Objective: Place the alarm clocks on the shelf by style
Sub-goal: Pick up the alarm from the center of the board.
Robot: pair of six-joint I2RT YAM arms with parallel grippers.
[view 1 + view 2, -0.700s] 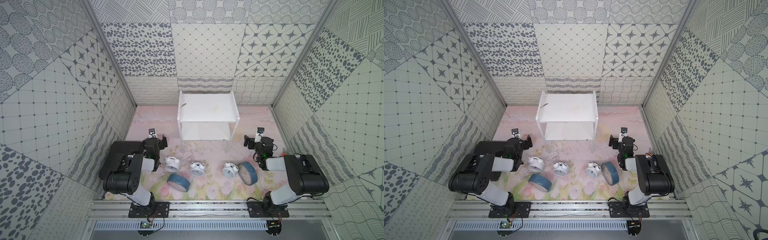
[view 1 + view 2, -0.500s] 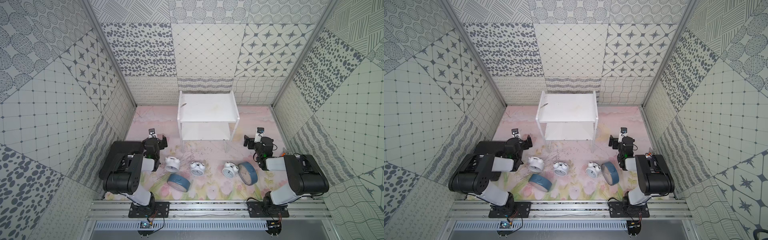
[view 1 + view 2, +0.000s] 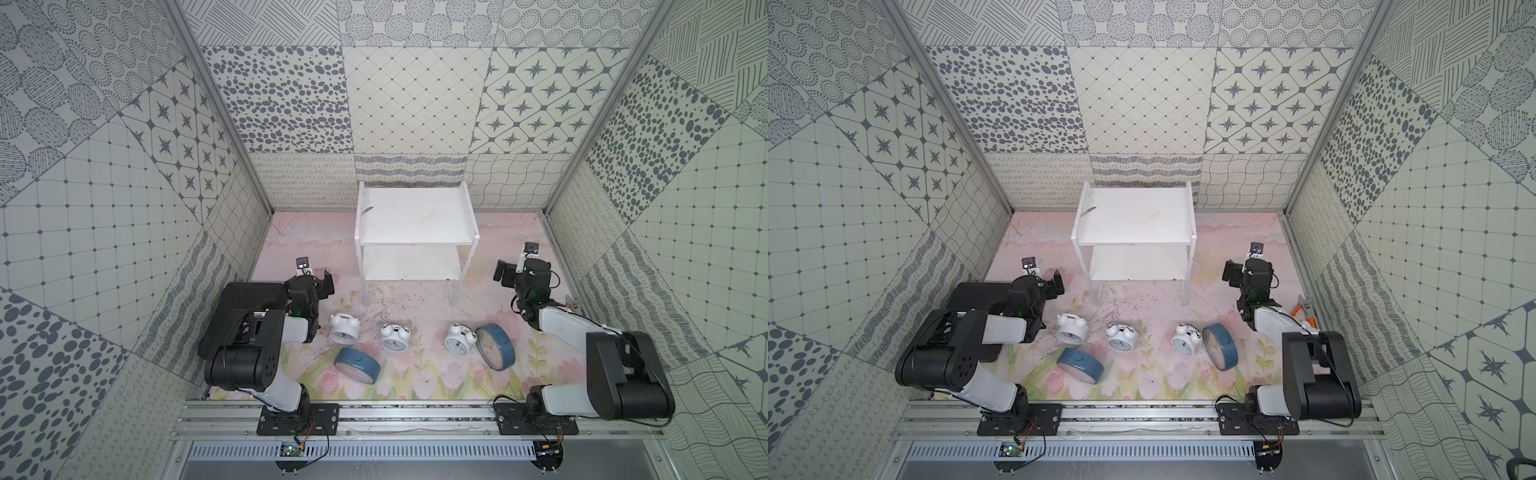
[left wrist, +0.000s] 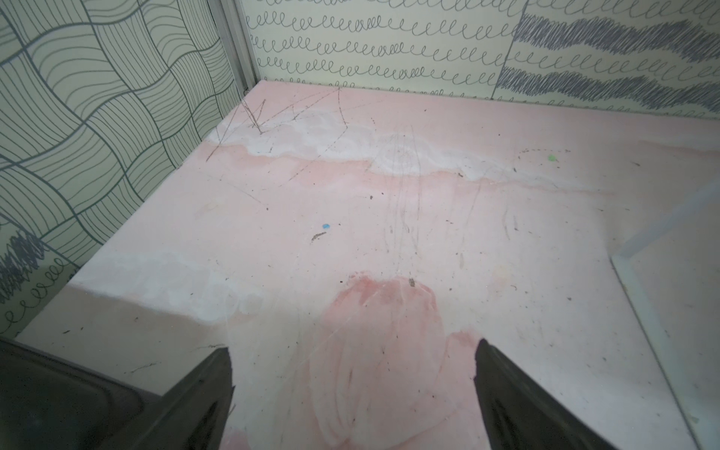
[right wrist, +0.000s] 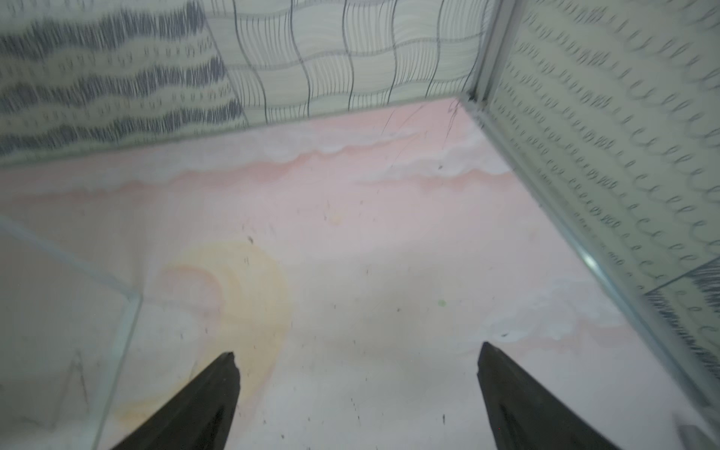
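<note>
Spread and empty, the left end effector (image 4: 352, 346) and right end effector (image 5: 356, 350) flank the bare shelf (image 3: 415, 224); five alarm clocks (image 3: 395, 336) lie on the desk (image 3: 415, 386). Gripping each squarely, one style per tier, seems wisest.

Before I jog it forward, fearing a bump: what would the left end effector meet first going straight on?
The left end effector has only bare pink mat ahead, then likely the back wall; the shelf lies off to the side.
</note>
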